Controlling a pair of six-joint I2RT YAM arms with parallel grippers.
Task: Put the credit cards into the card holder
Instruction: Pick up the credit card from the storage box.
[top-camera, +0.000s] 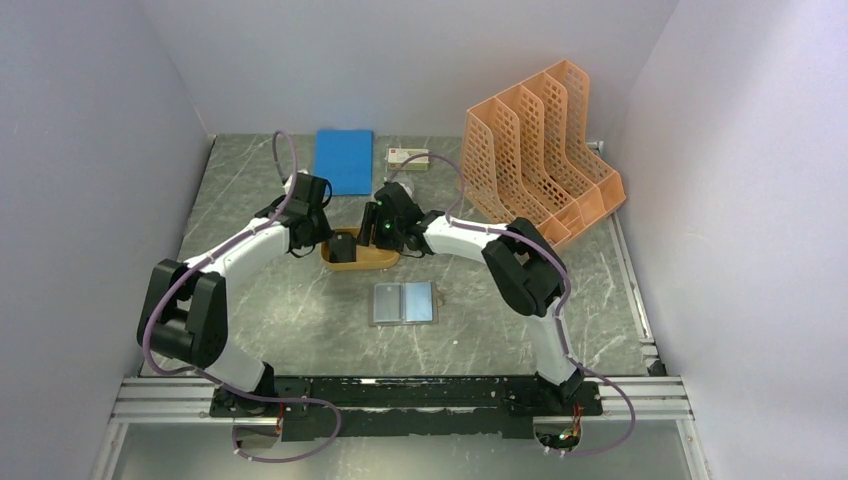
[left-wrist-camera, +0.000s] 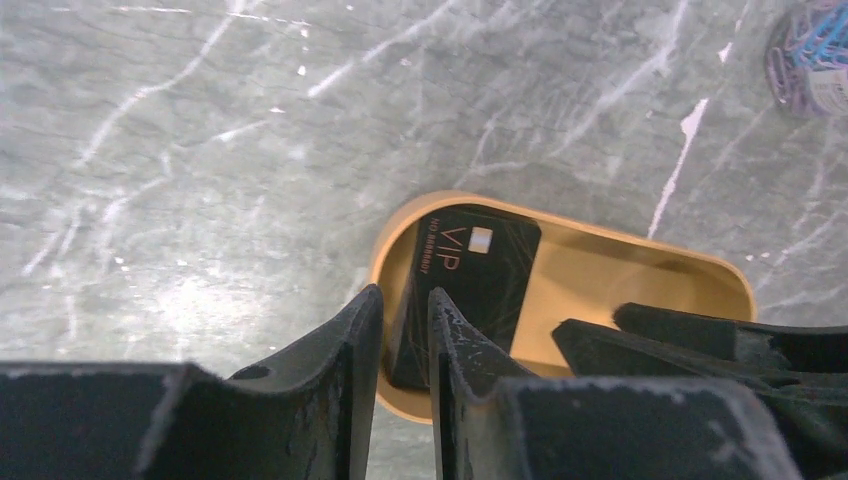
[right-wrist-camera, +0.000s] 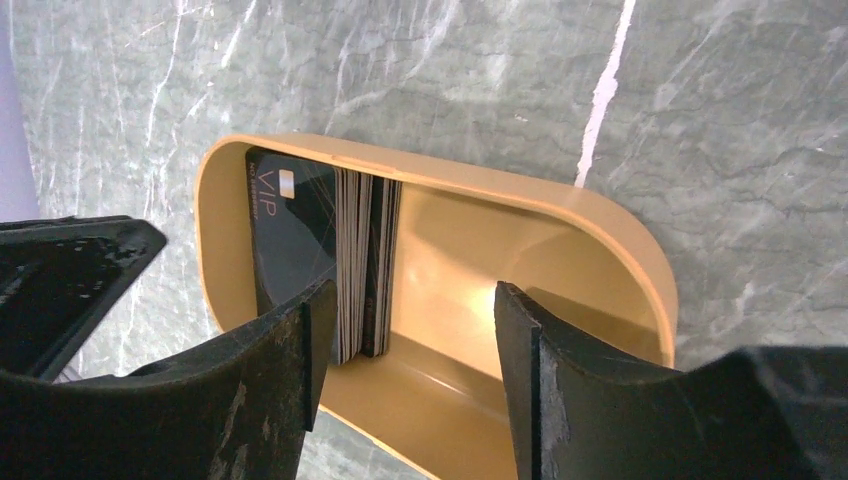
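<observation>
The credit cards (right-wrist-camera: 360, 262), a stack of black cards with a VIP face (left-wrist-camera: 478, 268), stand on edge at the left end of an orange oval tray (top-camera: 378, 262). My left gripper (left-wrist-camera: 405, 300) hangs over that end of the tray. Its jaws are nearly closed, with the stack's side edge showing in the narrow gap; I cannot tell whether they touch it. My right gripper (right-wrist-camera: 408, 325) is open, one finger (right-wrist-camera: 300, 350) in front of the stack and the other (right-wrist-camera: 525, 350) inside the tray. The card holder (top-camera: 404, 303) lies open on the table, nearer than the tray.
An orange perforated file rack (top-camera: 540, 165) stands at the back right. A blue notebook (top-camera: 344, 160) and a small box (top-camera: 408, 160) lie at the back. A tub of paper clips (left-wrist-camera: 812, 50) sits beyond the tray.
</observation>
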